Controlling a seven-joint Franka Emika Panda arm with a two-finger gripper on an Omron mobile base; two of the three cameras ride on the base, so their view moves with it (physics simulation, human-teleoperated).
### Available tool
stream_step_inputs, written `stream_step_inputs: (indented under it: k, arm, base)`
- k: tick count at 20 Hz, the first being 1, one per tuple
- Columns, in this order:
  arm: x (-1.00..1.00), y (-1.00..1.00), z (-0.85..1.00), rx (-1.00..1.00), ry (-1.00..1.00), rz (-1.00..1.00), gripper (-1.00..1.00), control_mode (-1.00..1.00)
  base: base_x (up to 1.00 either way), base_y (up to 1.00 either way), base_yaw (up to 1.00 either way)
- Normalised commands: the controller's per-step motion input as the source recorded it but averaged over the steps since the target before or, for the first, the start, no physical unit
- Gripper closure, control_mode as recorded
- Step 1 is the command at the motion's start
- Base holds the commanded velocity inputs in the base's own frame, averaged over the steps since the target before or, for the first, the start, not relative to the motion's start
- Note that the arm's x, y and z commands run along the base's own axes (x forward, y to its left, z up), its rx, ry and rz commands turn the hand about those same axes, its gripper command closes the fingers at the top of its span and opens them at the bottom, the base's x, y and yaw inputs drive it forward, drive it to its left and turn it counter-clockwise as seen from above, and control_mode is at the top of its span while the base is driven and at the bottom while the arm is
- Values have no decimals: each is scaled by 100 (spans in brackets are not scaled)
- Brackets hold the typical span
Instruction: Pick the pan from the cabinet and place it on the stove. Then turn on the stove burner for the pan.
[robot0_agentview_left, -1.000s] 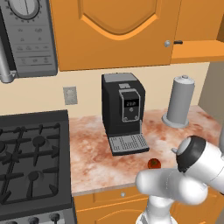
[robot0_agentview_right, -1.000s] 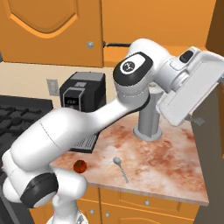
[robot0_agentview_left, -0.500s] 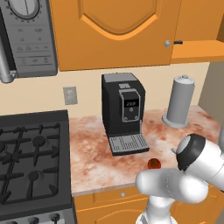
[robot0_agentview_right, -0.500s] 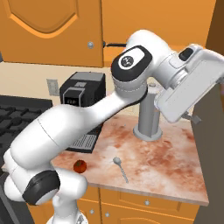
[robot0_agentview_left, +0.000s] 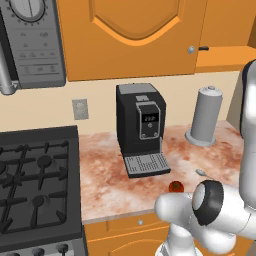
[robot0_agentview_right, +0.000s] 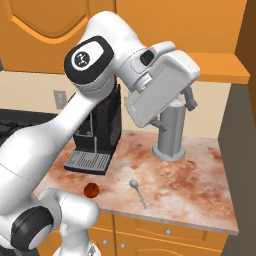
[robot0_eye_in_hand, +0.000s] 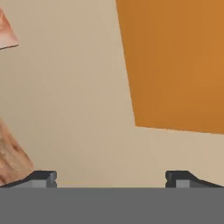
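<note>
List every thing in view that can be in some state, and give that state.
cabinet: left door shut, right side open.
stove: grates bare, no pan on it.
gripper: open, holding nothing, facing the wall.
coffee machine: upright on the counter, tray bare.
grey canister: upright, lid on.
spoon: lying flat on the counter.

Cabinet (robot0_agentview_left: 132, 37) — orange wall unit, arched-panel door closed, round silver knob at lower right. Stove (robot0_agentview_left: 37, 185) — black gas range, cast-iron grates bare, lower left beside the counter.
</note>
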Motion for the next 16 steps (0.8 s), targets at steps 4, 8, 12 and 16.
stream_step_inputs:
  k: [4,8,12,16]
  arm:
    - [0,100,0,0,-33,5,-100,-100]
    - [0,100,0,0,-34,9,-100,-100]
    - [1,100,0,1,-35,13,-100,-100]
    - [8,93,-2,4,-34,16,-100,-100]
  base:
    - [0,0,0]
    - [0,0,0]
    - [0,0,0]
    - [0,0,0]
